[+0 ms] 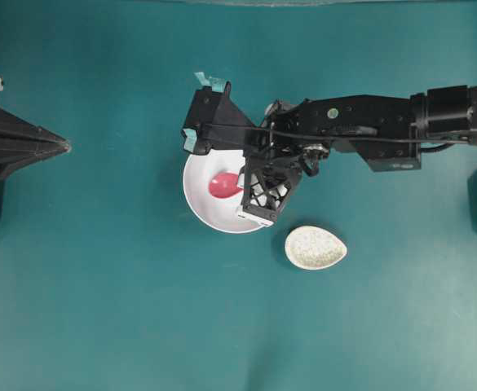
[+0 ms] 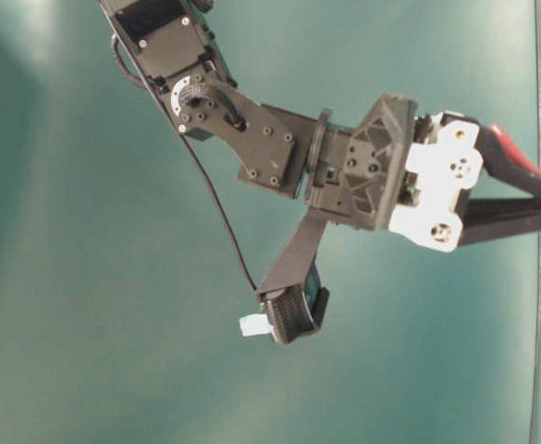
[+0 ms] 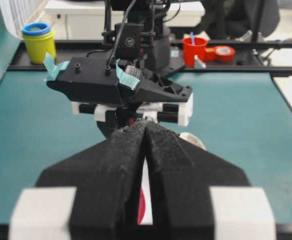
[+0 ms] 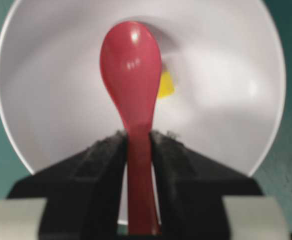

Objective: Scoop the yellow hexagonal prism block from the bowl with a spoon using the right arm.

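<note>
- Two parts look done: the spoon (image 4: 131, 70) is in the right gripper (image 4: 138, 145), whose jaws are clamped on its handle, and its scoop has been brought inside the bowl (image 4: 46, 120).
- Left to do, as I judge it: get the scoop under the yellow hexagonal prism block (image 4: 165, 85) and lift it out. The block is not in the scoop; it lies on the bowl floor, peeking out from the scoop's right edge in the right wrist view.
- Whether scoop and block touch I cannot tell.
- Seen from that wrist, the spoon's long axis runs straight out from the jaws, scoop end leading toward the bowl's far wall.
- From overhead, the spoon (image 1: 222, 185) lies roughly crosswise, scoop to the left of that view, handle hidden under the arm.
- Off at the counter's left edge, the left gripper (image 3: 145, 131) is idle, its jaws pressed together on nothing.
- A speckled spoon rest (image 1: 315, 248) sits near the bowl, apart from it.
</note>
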Motion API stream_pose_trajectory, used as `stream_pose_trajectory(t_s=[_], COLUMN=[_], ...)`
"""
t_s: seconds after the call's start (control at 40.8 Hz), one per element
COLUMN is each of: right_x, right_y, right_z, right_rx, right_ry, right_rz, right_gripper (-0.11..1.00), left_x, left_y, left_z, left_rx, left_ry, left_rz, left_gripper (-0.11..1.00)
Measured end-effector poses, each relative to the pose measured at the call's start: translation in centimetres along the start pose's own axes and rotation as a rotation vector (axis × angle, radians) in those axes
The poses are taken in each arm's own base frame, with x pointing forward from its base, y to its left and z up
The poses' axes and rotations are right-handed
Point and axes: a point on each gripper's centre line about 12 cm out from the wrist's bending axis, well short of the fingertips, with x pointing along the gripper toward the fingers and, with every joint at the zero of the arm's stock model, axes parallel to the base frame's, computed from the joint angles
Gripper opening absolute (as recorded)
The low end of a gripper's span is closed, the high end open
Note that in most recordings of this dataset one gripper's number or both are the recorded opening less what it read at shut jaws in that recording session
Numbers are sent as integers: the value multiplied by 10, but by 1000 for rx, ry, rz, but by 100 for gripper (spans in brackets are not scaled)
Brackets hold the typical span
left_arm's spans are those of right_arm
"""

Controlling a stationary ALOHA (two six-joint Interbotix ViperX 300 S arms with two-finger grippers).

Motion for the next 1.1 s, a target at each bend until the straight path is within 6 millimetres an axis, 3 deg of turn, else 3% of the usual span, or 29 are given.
stream_pose_trajectory(t_s=[0.245, 0.687, 1.104], right_x=[-2, -26, -67], right_y=[2, 5, 7], right_z=[8, 15, 18], right_rx=[5, 7, 34], right_ry=[-70, -138, -202], right_rz=[18, 37, 62], right_gripper=[23, 23, 23], left_x=[0, 0, 0], left_y=[0, 0, 0], left_z=[0, 0, 0], left_rx=[2, 2, 2], left_ry=[-2, -2, 2], left_rz=[1, 1, 1], left_gripper=[-1, -1, -1])
